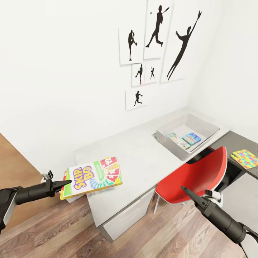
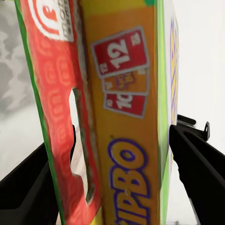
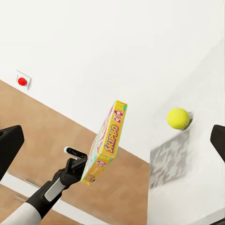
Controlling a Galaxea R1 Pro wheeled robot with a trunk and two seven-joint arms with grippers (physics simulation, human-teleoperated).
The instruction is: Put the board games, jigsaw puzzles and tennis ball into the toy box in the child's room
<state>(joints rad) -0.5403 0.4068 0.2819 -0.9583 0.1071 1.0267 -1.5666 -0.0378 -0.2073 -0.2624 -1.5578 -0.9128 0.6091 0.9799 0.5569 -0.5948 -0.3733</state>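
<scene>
My left gripper [image 1: 63, 185] is shut on the near-left edge of the yellow-green-red Skip-Bo board game [image 1: 94, 175], holding it about level over the left end of the table [image 1: 143, 154]. The left wrist view has the Skip-Bo box [image 2: 126, 140] clamped between both fingers [image 2: 197, 168]. On the far right of the table stands the toy box [image 1: 211, 128] with a green-blue game box [image 1: 177, 139] and a smaller blue one [image 1: 192, 138] inside. One jigsaw puzzle [image 1: 245, 158] lies on the lower dark section. The tennis ball [image 3: 178, 118] rests on the table top. My right gripper [image 1: 184, 189] hangs open before the chair.
A red chair [image 1: 195, 175] is pushed in at the table between my right arm and the toy box. White drawers [image 1: 125, 216] sit under the table's near end. Black silhouette prints [image 1: 157, 46] hang on the wall. A red wall knob [image 3: 22, 80] sits low on the wall.
</scene>
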